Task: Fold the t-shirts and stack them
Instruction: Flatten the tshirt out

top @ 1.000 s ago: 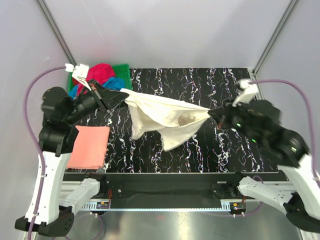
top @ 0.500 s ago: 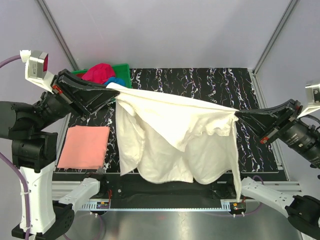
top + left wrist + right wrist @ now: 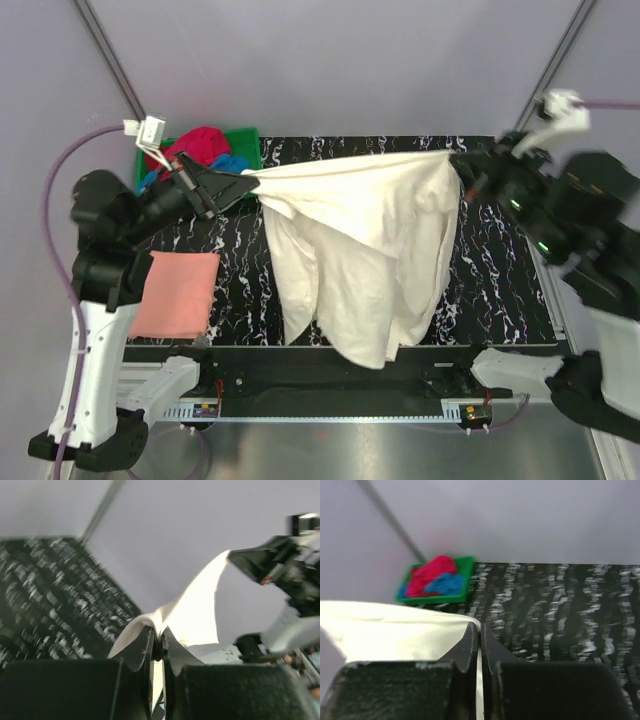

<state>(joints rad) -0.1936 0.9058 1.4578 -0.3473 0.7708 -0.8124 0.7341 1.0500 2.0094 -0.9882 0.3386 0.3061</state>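
A large cream t-shirt [image 3: 365, 250] hangs in the air, stretched between both grippers, its lower part drooping toward the table's near edge. My left gripper [image 3: 246, 181] is shut on its left corner; the cloth shows pinched in the left wrist view [image 3: 158, 630]. My right gripper [image 3: 458, 160] is shut on its right corner, seen in the right wrist view [image 3: 480, 628]. A folded salmon-pink t-shirt [image 3: 177, 292] lies flat at the near left. Magenta-red [image 3: 198, 143] and blue [image 3: 232, 163] t-shirts sit bunched in the green crate [image 3: 245, 139].
The black marbled table [image 3: 500, 280] runs under the hanging shirt. The green crate [image 3: 436, 598] stands at the far left corner. Grey walls and slanted frame posts [image 3: 112, 62] close in the back and sides.
The right arm has swung toward the back of the table with the cream shirt; the right gripper moved left and farther back, and the shirt now hangs narrower and longer.
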